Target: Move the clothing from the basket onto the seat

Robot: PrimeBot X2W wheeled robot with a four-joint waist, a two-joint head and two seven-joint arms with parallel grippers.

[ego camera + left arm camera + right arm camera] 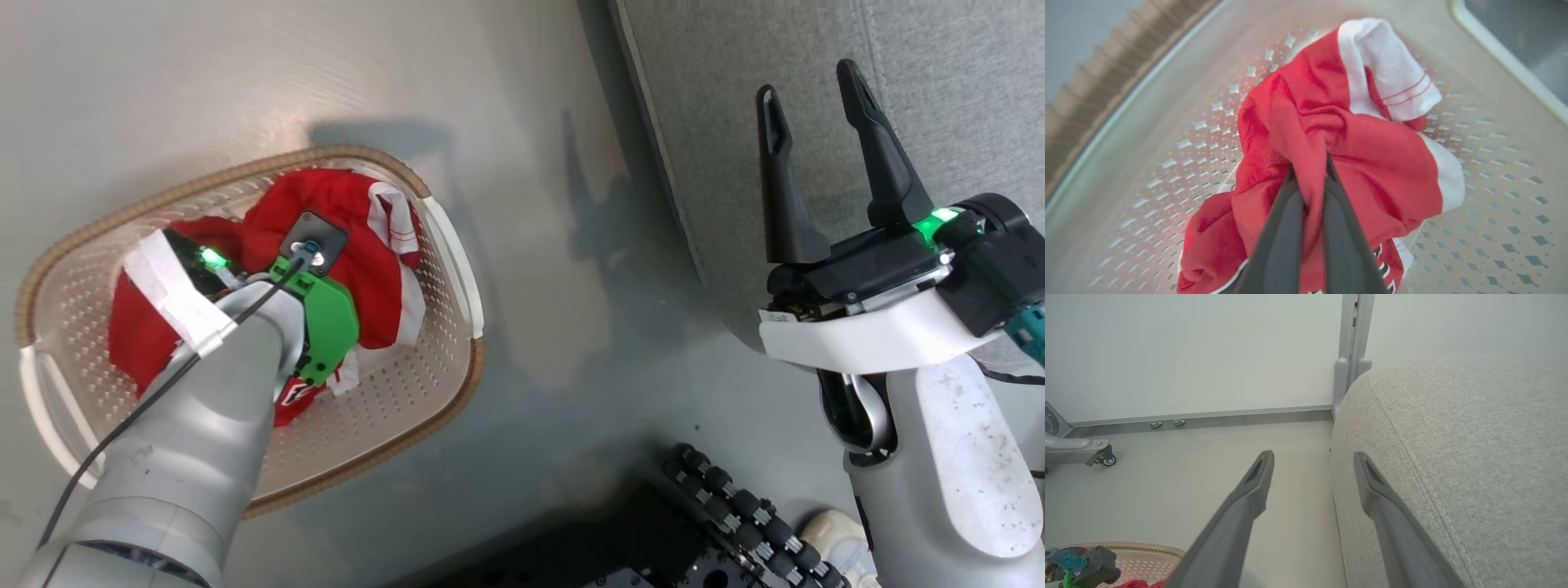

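Both fingers point(1282, 237) of the left gripper point(1309, 164) pinch clothing point(1380, 163) inside the basket point(1180, 122).

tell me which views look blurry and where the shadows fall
Left wrist view: the clothing is fairly sharp, the basket rim soft. Head view: shadows lie on the floor between basket and seat. Right wrist view: sharp, evenly lit.

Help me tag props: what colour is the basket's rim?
Brown with a woven look; the basket rim shows best in the head view.
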